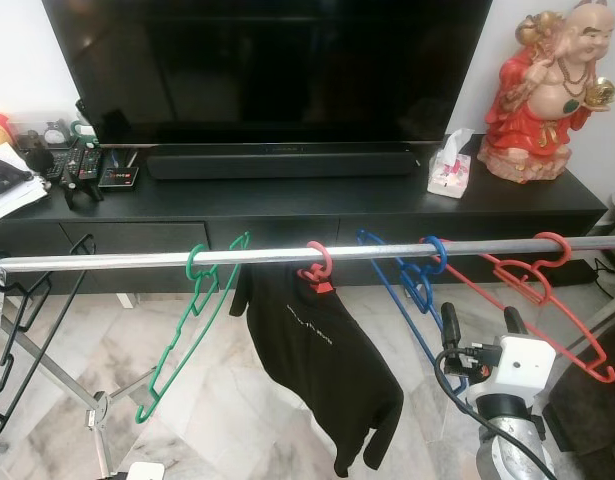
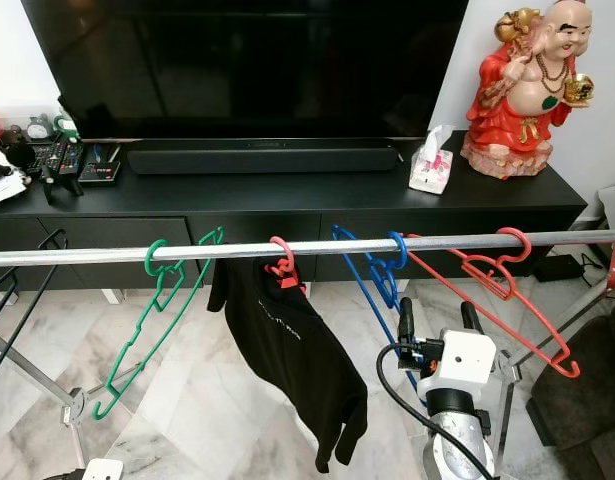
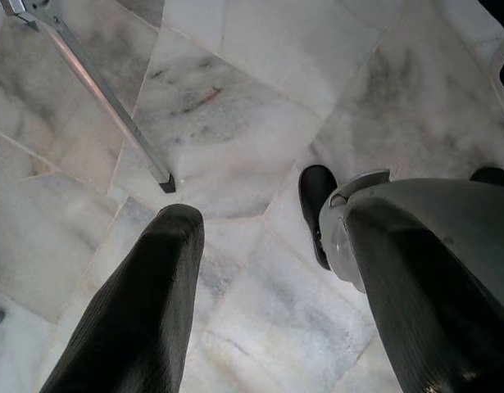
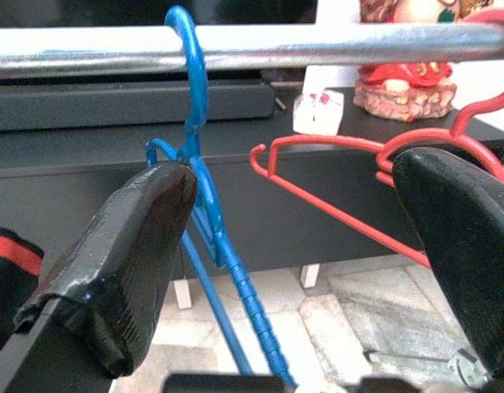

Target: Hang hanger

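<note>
The blue hanger [image 4: 204, 213] already hooks over the rail [image 1: 287, 255], between the shirt's red hanger [image 1: 317, 268] and an empty red hanger [image 1: 532, 285], so it hangs by its own weight. The right end effector [image 4: 292, 246] sits just below it, fingers spread wide and gripping nothing, likely having let go. The left end effector [image 3: 268, 286] hangs idle over the floor [image 3: 235, 106], also spread. A green hanger [image 1: 187, 320] hangs further left.

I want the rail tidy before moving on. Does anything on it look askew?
Yes. The black shirt on the red hanger sags off toward one side, bunched low. The green hanger hangs slanted on the rail.
</note>
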Available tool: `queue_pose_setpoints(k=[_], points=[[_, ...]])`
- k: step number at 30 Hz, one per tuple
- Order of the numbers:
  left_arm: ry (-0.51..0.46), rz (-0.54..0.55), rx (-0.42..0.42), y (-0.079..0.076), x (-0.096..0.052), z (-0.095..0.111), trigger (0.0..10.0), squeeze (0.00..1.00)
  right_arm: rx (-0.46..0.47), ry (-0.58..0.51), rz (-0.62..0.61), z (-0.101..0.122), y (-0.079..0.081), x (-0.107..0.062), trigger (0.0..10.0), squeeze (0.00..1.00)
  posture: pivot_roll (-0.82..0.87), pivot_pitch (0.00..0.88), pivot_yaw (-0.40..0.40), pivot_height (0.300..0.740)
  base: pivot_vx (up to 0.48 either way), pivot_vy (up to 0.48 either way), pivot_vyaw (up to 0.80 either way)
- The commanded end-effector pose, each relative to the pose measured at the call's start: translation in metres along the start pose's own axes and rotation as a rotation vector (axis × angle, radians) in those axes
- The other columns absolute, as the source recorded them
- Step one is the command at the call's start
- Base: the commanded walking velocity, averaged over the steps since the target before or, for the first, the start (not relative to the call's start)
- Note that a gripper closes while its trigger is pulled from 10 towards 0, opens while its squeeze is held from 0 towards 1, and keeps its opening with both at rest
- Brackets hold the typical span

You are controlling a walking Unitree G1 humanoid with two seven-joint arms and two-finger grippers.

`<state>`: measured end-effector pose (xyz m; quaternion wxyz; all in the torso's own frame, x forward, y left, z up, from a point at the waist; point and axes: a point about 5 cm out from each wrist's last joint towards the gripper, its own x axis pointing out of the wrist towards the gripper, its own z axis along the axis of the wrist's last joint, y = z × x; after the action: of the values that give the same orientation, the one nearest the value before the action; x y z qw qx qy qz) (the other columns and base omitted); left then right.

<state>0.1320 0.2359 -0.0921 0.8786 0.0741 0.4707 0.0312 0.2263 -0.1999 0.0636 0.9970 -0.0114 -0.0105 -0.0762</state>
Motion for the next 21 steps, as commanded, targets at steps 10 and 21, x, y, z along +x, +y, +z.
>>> queue_pose_setpoints(k=[10, 21], points=[[0.048, -0.019, 0.039, -0.0042, -0.0033, -0.0139, 10.0, 0.00, -0.016, -0.001, 0.000, 0.0085, 0.0055, 0.0047, 10.0, 0.00, -0.07, 0.000, -0.032, 0.740, 0.000, 0.000, 0.00], [0.053, -0.001, 0.022, -0.0006, -0.0029, -0.0129, 10.0, 0.00, -0.021, 0.017, -0.015, 0.0060, 0.0062, 0.0074, 10.0, 0.00, -0.07, 0.000, -0.030, 0.740, 0.000, 0.000, 0.00]])
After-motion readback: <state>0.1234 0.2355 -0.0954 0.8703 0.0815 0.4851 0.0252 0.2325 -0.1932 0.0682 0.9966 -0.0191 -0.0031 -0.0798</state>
